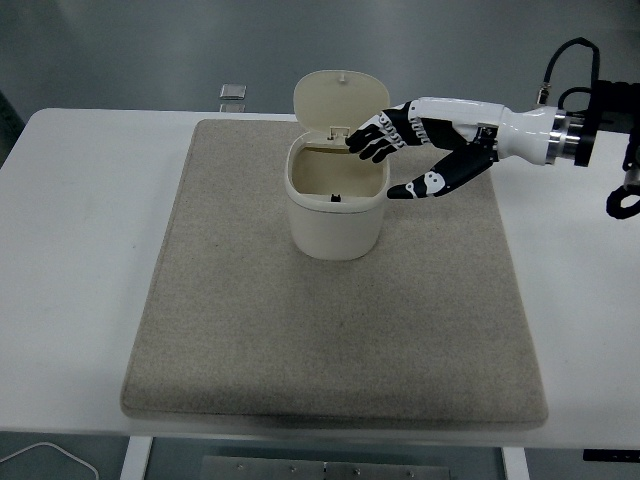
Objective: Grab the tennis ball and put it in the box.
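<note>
A cream box point(335, 218) with its hinged lid point(338, 98) standing open sits on the beige mat point(330, 290). The tennis ball does not show; the inside of the box is mostly hidden from this angle. My right hand point(395, 160) hovers just right of the box's rim, fingers spread and holding nothing, with the thumb below and the fingers near the rim's back right. The white and black forearm point(500, 130) runs off to the right edge. The left arm is out of view.
The mat covers most of the white table point(80, 200). A small clear block point(232, 92) lies at the table's far edge, behind the mat. A white cable point(40, 455) loops under the table's near left corner.
</note>
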### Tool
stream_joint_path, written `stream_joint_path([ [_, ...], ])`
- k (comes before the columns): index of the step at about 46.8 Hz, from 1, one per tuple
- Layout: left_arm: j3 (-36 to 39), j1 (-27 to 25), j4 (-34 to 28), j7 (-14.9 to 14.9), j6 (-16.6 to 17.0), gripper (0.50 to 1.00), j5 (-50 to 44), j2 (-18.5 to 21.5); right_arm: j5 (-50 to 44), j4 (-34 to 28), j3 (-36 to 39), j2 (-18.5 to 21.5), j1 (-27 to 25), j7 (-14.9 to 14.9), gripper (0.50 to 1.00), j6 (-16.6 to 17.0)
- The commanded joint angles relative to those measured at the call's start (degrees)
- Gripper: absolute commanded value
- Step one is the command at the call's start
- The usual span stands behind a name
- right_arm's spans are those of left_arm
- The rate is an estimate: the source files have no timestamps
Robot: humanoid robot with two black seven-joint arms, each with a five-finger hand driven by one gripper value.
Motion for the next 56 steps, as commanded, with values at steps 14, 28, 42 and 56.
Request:
stream_joint_path([
  [14, 0.0, 0.0, 0.0, 0.0, 0.0, 0.992, 0.0, 0.0, 18.2, -4.4, -0.7, -2.8, -0.9, -10.7, 0.825, 2.4],
  [28, 0.0, 0.0, 0.0, 0.0, 0.0, 0.992, 0.0, 0.0, 31.9, -11.3, -0.7, -2.1, -3.6, -15.7, 0.827, -7.7],
  [42, 0.0, 0.0, 0.0, 0.0, 0.0, 0.992, 0.0, 0.0, 45.7, -11.3, -0.1, 1.7, -7.0, -17.5, 0.858, -21.3],
  [56, 0.0, 0.0, 0.0, 0.0, 0.0, 0.992, 0.0, 0.0, 58.7, -15.6, 3.0, 3.3, -7.8, -17.5, 0.858, -25.5],
])
